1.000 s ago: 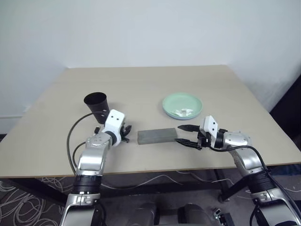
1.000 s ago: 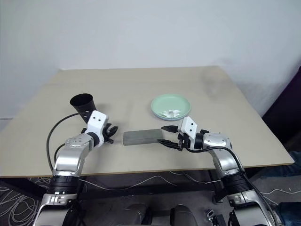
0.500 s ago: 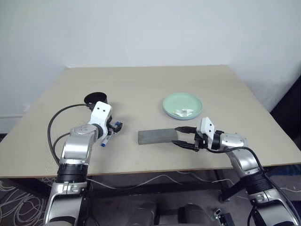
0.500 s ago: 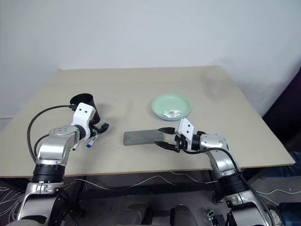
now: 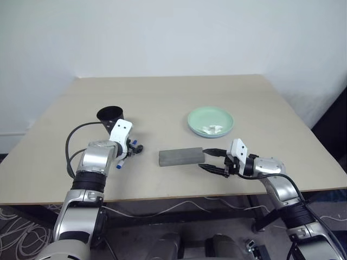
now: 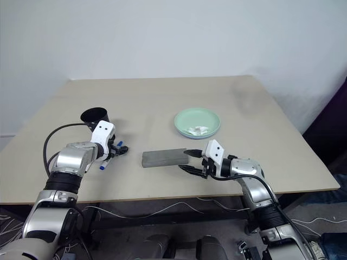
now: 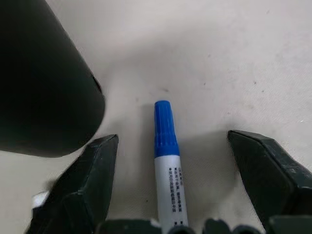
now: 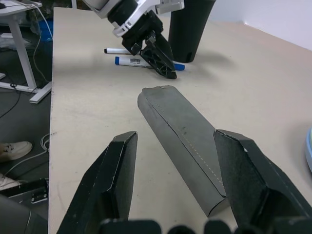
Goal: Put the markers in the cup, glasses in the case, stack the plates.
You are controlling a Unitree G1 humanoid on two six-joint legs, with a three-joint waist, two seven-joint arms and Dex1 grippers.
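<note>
A blue-capped marker point(image 7: 165, 151) lies on the table between the spread fingers of my left gripper point(image 7: 171, 139), which touch nothing. A second marker point(image 8: 117, 50), white with black ends, lies just beyond it. The black cup point(image 5: 111, 116) stands upright right beside them. The grey case point(image 5: 181, 157) lies closed at the table's middle front. My right gripper point(image 5: 210, 160) hovers open at its right end, fingers either side of the case's line. The mint green plate point(image 5: 210, 120) sits on a light blue plate whose rim point(image 5: 191, 129) shows beneath. The glasses are out of view.
A crumpled white tissue point(image 5: 211, 129) lies in the green plate. The table's front edge point(image 5: 173, 196) runs close below both grippers. A black cable point(image 5: 76, 146) loops from the left arm.
My left arm has swung left, away from the case toward the cup, and now sits low over the blue marker with its jaws spread wider. The right gripper has kept still.
</note>
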